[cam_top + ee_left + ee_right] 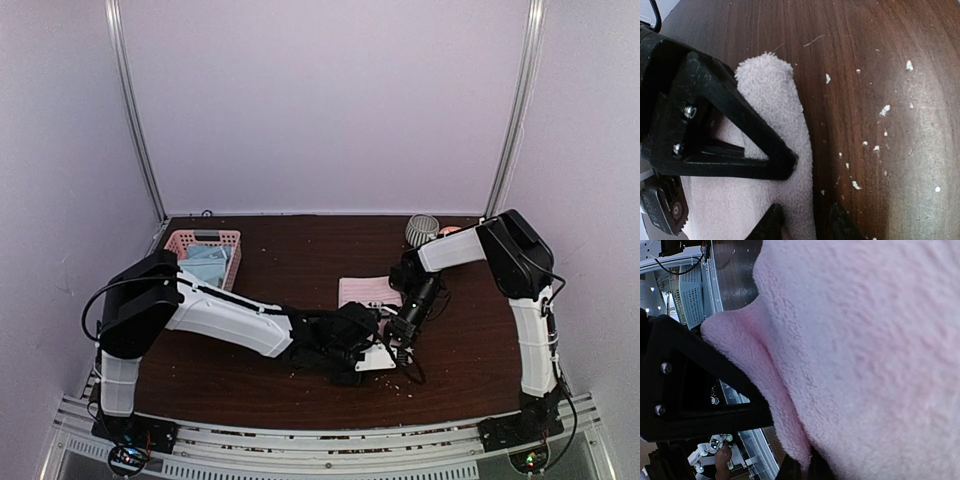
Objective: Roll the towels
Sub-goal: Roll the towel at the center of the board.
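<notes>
While the right gripper (802, 467) pinches the near edge of the pink towel (368, 291) lying on the table (470, 350) and the left gripper (805, 225) straddles its fold, part-spread, we judge rolling barely begun — next needs both turning evenly.

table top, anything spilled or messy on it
Yes. Small white flecks are scattered over the dark wooden table, mostly beside the pink towel and toward the near edge. They look like crumbs or lint, but the pictures don't show what they are. Nothing else looks out of place.
</notes>
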`<state>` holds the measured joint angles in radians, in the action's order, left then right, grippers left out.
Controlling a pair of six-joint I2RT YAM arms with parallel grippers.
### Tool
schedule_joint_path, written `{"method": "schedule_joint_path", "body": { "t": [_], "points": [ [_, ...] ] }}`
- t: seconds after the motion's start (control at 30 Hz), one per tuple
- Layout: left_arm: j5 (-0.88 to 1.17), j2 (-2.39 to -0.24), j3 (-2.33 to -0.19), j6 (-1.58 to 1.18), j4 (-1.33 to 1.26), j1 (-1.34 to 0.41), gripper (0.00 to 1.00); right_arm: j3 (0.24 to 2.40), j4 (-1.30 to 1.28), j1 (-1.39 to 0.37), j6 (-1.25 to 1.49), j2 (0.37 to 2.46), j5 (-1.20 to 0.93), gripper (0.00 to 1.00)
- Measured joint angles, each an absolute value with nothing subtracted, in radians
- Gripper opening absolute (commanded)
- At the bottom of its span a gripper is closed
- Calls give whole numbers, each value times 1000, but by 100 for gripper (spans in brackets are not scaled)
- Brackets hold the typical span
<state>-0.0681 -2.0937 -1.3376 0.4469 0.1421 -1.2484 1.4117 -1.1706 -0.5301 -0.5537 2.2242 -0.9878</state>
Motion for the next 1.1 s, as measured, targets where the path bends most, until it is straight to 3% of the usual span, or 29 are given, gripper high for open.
{"method": "schedule_joint_path", "body": {
  "t": [0.3, 0.43, 0.6, 0.9, 1.1],
  "points": [
    [-139, -2115, -1354, 450, 109, -1252, 37, 1412, -1173, -529, -556, 2228, -992, 0],
    [-154, -2138, -1389, 453, 126, -1252, 31, 1418, -1183, -528, -571, 2233, -998, 1],
    [-154, -2152, -1411, 458, 144, -1253, 24, 1425, -1203, -525, -605, 2239, -1001, 7],
    [-97, -2192, -1487, 458, 208, -1249, 10, 1473, -1297, -480, -687, 2221, -980, 34],
    [9, -2195, -1519, 436, 259, -1216, 8, 1574, -1317, -345, -712, 2074, -917, 34]
  ]
}}
